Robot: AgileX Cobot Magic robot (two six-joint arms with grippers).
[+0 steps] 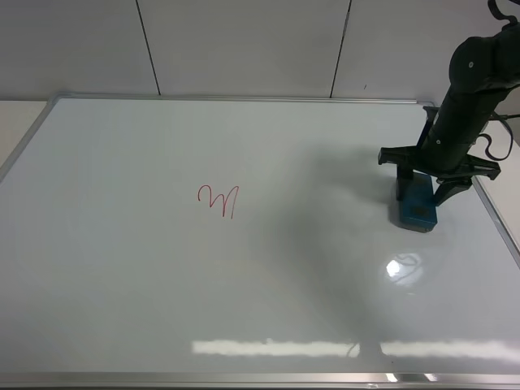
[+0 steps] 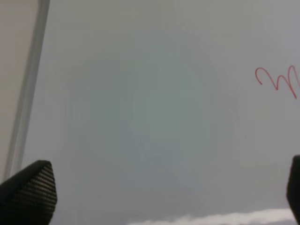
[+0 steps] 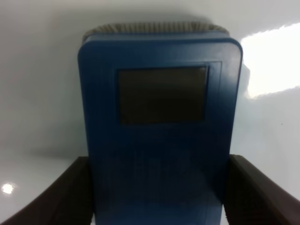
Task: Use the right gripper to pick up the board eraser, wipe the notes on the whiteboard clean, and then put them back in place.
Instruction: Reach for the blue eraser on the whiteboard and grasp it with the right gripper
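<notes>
**Red scribble untouched, eraser not yet lifted**

Red marker notes (image 1: 218,200), a small looping scrawl, sit whole and unsmeared left of the middle of the whiteboard (image 1: 122,268), so none of the wiping has been done. The board eraser (image 1: 417,210) lies flat on the board near its right edge, well apart from the scrawl, with its blue back and dark patch facing up.

The right claw (image 1: 423,197) hangs directly over the eraser with one finger down each long side. In the right wrist view both fingers sit hard against the blue flanks, but I cannot tell whether they are pressing on it or only bracketing it. The eraser appears to be resting on the board rather than raised.

The left claw (image 2: 161,192) has its fingers spread wide with nothing between them, over bare board near the left frame. The scrawl shows at the edge of its wrist view.

My reading is that the task is at its opening step, the pick-up. The lift, the carry across to the notes, the wiping and the return of the eraser all remain.
</notes>
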